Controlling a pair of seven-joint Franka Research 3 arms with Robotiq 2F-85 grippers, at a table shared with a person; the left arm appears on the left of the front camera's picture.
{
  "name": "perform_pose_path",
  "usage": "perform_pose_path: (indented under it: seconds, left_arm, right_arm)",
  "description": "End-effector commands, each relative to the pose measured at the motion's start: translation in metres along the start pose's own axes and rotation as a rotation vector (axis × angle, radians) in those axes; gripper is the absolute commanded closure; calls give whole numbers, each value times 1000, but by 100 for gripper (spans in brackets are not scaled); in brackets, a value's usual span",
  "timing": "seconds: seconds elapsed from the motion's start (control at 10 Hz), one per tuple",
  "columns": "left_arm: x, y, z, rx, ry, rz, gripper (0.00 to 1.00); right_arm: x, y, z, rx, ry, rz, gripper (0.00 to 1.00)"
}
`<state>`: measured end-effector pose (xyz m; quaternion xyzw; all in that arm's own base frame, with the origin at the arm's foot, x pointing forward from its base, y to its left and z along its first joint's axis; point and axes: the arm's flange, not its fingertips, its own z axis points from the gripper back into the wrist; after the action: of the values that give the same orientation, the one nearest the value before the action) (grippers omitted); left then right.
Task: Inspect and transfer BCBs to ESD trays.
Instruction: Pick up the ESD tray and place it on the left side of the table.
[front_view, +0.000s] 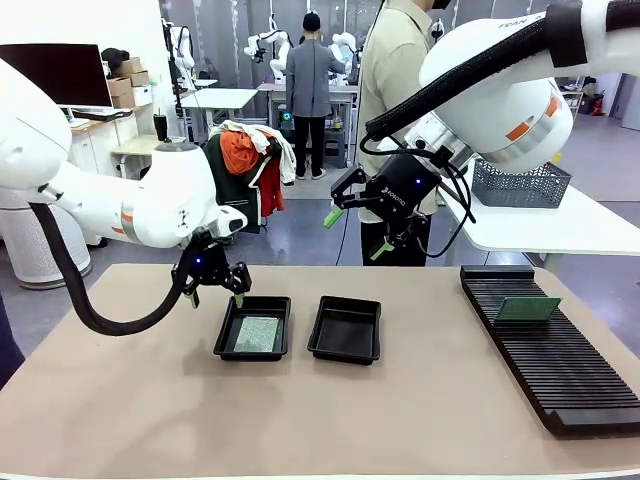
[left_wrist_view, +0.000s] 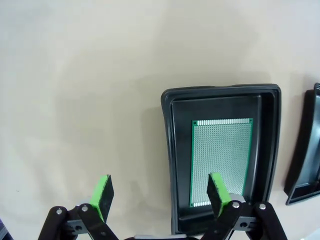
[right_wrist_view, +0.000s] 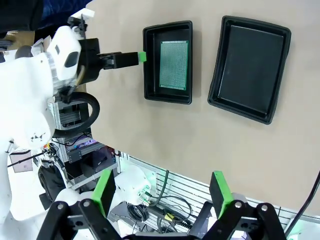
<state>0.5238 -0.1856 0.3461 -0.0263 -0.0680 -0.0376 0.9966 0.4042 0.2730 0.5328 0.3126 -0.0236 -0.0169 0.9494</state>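
open room above right tray (front_view: 345, 335), rack (front_view: 570, 370) aside

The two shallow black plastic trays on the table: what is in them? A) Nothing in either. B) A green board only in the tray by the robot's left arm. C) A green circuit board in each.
B: a thin flat green circuit board lies in the left black tray, while the right black tray shows a bare floor.
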Motion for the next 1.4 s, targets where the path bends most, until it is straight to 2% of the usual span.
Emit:
perform_pose_path:
  seconds: [0.0,0.4,0.5,0.6,1.2,1.3]
  left_arm:
    - [5,-10,-16,53,-19,8,0]
    - [2,-14,-36,96,-20,-5,0]
    - [2,-16,-35,93,-30,5,0]
    - [-2,-9,-33,66,12,-20,0]
    - [-2,-9,-33,66,12,-20,0]
    - [-2,-11,-33,68,8,-18,3]
  right_arm:
    - [3,0,-1,-6,-3,-1,0]
    - [3,0,-1,-6,-3,-1,0]
    - [3,0,-1,-6,-3,-1,0]
    - [3,0,-1,-6,-3,-1,0]
    - [3,0,-1,-6,-3,-1,0]
    - [3,0,-1,-6,-3,-1,0]
